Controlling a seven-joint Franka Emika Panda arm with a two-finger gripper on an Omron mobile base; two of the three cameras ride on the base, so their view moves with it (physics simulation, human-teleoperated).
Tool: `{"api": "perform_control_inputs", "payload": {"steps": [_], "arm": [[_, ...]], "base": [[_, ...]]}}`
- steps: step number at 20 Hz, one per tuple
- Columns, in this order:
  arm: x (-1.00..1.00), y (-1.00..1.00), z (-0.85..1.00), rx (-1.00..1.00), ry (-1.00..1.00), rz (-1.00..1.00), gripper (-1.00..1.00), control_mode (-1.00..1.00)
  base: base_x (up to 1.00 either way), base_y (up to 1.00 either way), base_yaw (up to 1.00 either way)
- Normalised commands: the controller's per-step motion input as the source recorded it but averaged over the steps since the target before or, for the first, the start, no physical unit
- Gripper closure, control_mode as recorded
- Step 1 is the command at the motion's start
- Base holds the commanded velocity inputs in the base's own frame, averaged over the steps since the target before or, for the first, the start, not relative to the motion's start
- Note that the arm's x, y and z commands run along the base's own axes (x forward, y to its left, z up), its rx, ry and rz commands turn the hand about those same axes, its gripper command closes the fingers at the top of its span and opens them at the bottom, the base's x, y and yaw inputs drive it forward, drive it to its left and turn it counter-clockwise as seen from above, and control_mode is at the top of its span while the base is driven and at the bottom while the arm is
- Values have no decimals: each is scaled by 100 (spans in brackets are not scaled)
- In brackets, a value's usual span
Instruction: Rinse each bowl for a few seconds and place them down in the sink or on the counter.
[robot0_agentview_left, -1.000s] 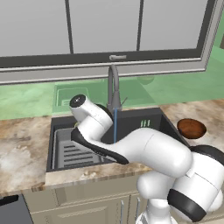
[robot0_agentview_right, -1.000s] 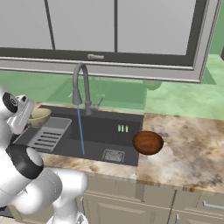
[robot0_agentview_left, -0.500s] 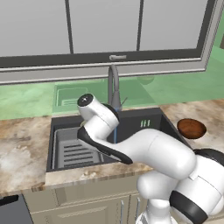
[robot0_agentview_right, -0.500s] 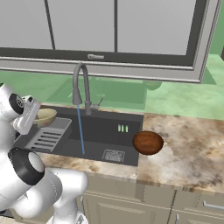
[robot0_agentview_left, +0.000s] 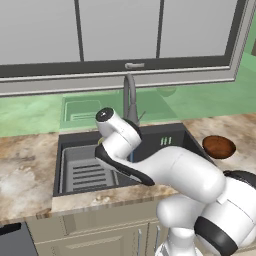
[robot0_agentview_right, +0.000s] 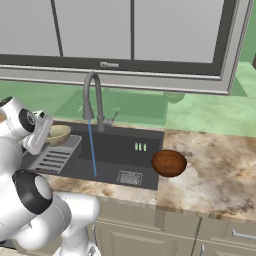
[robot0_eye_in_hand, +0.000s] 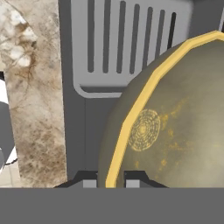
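Olive-gold bowl (robot0_eye_in_hand: 175, 122): carried above the slotted tray (robot0_eye_in_hand: 127, 43) at the sink's (robot0_agentview_right: 120, 150) left end, short of the water stream (robot0_agentview_right: 92, 150).
Gripper (robot0_eye_in_hand: 114, 180): nearly closed, pinching the bowl's rim.
Reddish-brown bowl (robot0_agentview_right: 169, 163): on the counter (robot0_agentview_right: 215, 170), at the sink's right edge.
Risk: an edge-only pinch, so I judge the bowl could pivot or slip under the water.

Bowl (robot0_agentview_right: 58, 134) above slotted tray (robot0_agentview_right: 52, 157) at sink (robot0_agentview_right: 117, 150) left; second bowl (robot0_agentview_right: 169, 163) on counter (robot0_agentview_right: 215, 172), sink's right.
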Motion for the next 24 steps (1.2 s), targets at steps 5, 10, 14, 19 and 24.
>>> {"api": "perform_control_inputs", "payload": {"steps": [5, 10, 14, 19, 24], "arm": [[14, -16, -6, -1, 0, 0, 100, -100], [12, -17, -6, -1, 0, 0, 100, -100], [12, -12, -8, -1, 0, 0, 100, -100], [6, -9, -10, -1, 0, 0, 100, -100], [4, -3, -14, -2, 0, 0, 100, -100]], "base": [[0, 0, 0], [0, 0, 0], [0, 0, 0], [0, 0, 0], [0, 0, 0]]}}
